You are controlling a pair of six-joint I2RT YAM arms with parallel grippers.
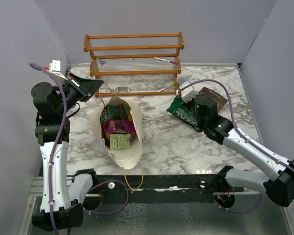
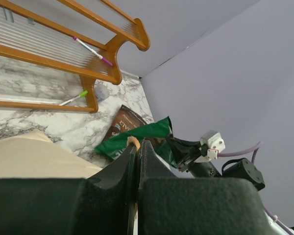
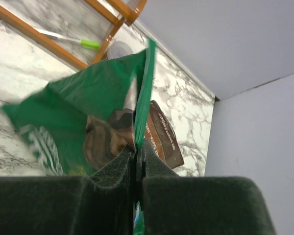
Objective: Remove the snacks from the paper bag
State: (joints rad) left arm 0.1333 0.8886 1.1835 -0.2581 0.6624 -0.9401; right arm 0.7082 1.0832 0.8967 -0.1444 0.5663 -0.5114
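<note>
1. Grey-lilac walls close in three sides of a white marble desk (image 1: 186, 152). A wooden rack (image 1: 133, 63) stands at top centre of the overhead view, with pens on its shelves.
2. The paper bag (image 1: 126, 157) is left of centre with its mouth open toward the camera. One tan cord loop (image 1: 134, 180) trails off its lower edge.
3. Inside the bag, a purple-magenta packet (image 1: 116, 128) sits in the middle with a light green packet (image 1: 120, 142) just below it. More packets lie above them, partly hidden.
4. The left fingers (image 2: 116, 167) are pressed together at the bag's upper-left rim. A tan bit is pinched at the tips, which looks like the bag's other cord handle.
5. The right fingers (image 3: 160, 169) are clamped on the edge of a green packet (image 1: 179, 113). This packet is right of the bag, outside it and apart from it; whether it touches the desk, cannot tell.
6. A brown packet (image 1: 218, 98) lies flat on the desk just to the upper right of the green one, partly hidden by the right arm.
</note>
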